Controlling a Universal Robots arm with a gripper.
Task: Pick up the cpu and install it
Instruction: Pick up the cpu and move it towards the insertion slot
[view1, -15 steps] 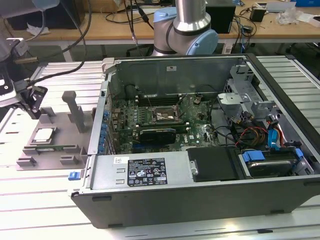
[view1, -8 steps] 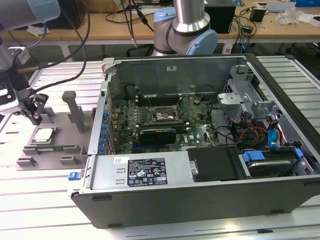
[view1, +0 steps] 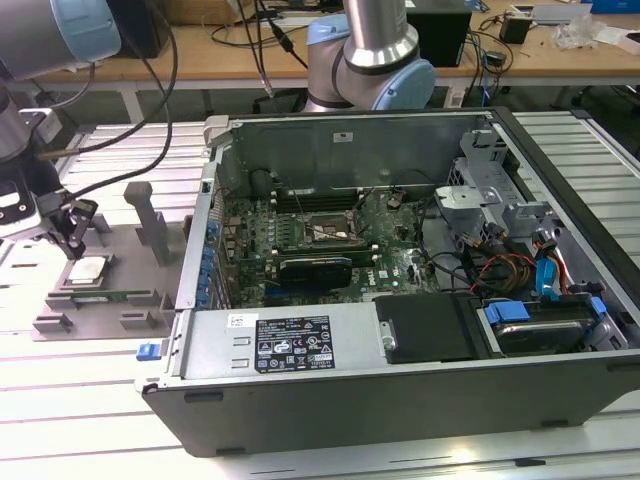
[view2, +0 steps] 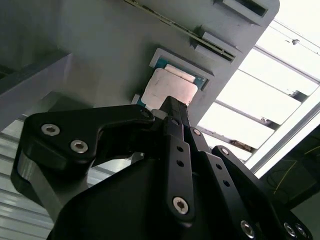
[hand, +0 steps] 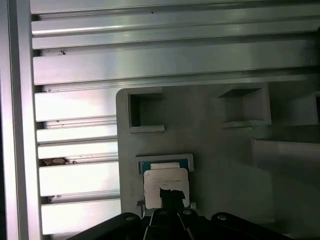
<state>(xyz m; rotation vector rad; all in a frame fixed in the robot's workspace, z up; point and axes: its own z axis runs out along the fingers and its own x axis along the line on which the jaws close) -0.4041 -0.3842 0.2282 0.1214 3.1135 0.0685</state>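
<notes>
Status rpt, task at early stage. The cpu (view1: 86, 270) lies flat, shiny top up, in its recess on the grey fixture tray (view1: 125, 258), which sits on the slatted metal table (view1: 60, 400) at the exterior view's left, right beside the open computer case (view1: 400, 400). My pincer (view1: 73, 250) hangs directly over the cpu, tip pointing down at it. In the second wrist view the pincer (view2: 172, 102) shows its fingers drawn together w/ no gap I can make out, and nothing clamped between them; the tip overlaps the near edge of the cpu (view2: 165, 89). The first wrist view agrees: pincer tip (hand: 167, 192) sits across the chip's edge, cpu (hand: 162, 177) square in its pocket. Whether the tip touches the metal top or sits just above it, cannot tell. Judgement: approach to the part is done, pickup is not; chip appears seated in the tray, not lifted or tilted. Inside the case, the motherboard socket (view1: 325, 230) is visible near the board's centre, dark square w/ metal frame, and no silver chip shows in it, so install is not yet done. Outstanding per task: secure the cpu, carry it across to the case, seat it in the socket. No obstruction seen around the tray recess; the tray's upright posts (view1: 150, 220) stand near but clear of my pincer.
</notes>
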